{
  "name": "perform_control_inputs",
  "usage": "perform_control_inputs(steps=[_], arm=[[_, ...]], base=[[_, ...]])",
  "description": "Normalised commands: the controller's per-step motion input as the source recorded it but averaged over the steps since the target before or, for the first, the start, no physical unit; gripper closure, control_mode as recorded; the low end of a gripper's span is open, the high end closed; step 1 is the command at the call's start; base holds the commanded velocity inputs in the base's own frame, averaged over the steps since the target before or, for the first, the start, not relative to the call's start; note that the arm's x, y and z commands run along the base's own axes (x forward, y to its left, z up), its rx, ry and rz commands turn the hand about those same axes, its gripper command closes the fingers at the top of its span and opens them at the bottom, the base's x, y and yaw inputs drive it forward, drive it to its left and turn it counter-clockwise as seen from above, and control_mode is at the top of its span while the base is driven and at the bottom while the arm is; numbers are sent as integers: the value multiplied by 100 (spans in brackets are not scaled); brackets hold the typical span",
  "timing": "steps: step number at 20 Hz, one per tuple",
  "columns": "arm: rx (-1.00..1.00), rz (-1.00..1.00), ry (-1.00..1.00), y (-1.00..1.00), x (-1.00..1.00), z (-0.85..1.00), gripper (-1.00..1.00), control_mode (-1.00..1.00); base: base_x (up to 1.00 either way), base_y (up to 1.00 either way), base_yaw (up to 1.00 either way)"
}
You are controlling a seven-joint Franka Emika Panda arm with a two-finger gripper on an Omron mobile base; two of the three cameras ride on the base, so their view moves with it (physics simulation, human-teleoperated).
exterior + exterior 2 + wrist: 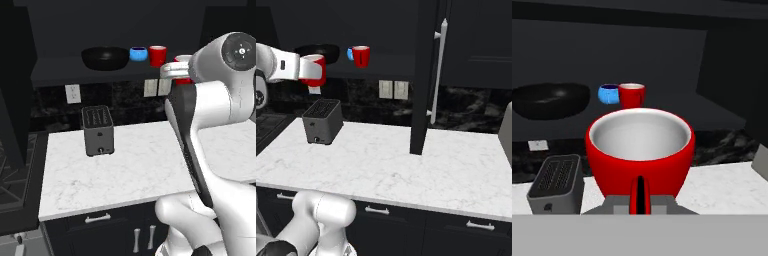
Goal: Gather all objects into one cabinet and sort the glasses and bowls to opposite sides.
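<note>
My gripper (639, 199) is shut on the handle of a red cup (639, 150) with a pale inside, held upright in the air in front of the black cabinet. The same held cup (314, 70) hangs in front of the shelf's things. On the cabinet's dark shelf board (60, 70) stand a wide black bowl (105, 57), a small blue bowl (138, 53) and another red cup (157, 55), in a row from left to right. My arm partly hides the held cup (183, 66).
A grey toaster (97, 130) stands on the white marble counter (130, 170) below the shelf. An open dark cabinet door (426, 75) with a long handle juts out over the counter. Wall outlets (393, 89) sit on the backsplash.
</note>
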Motion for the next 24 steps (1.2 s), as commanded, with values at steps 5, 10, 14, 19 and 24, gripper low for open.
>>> perform_control_inputs(steps=[5,10,14,19,24], arm=[[1,-19,1,-61,61,8,100,-100],[6,-3,0,-94,50,-1,100,-100],[0,-1,0,-57,88,0,100,-100],[0,0,0,-5,99,-10,100,-100],[0,1,1,-7,77,-22,100,-100]], base=[[0,0,0],[0,0,0],[0,0,0],[0,0,0],[0,0,0]])
